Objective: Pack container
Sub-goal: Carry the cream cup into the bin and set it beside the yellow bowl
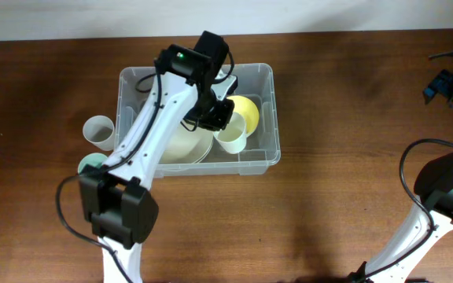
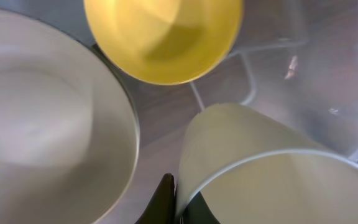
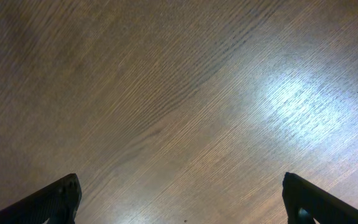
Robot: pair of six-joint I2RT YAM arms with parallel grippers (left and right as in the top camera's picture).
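The clear plastic container point(image 1: 266, 153) stands on the table left of centre. Inside it lie a cream plate point(image 1: 185, 145), a yellow bowl point(image 1: 247, 112) and a pale cream cup point(image 1: 231, 137). My left gripper point(image 1: 220, 118) reaches into the container and is shut on the rim of the cream cup point(image 2: 272, 168), one finger inside and one outside point(image 2: 178, 202). The yellow bowl point(image 2: 163, 34) and the plate point(image 2: 48, 118) show close by in the left wrist view. My right gripper point(image 3: 179, 199) is open and empty over bare wood.
A white cup point(image 1: 98, 130) and a pale green cup point(image 1: 91, 163) stand on the table just left of the container. Cables and a blue part point(image 1: 447, 82) lie at the far right edge.
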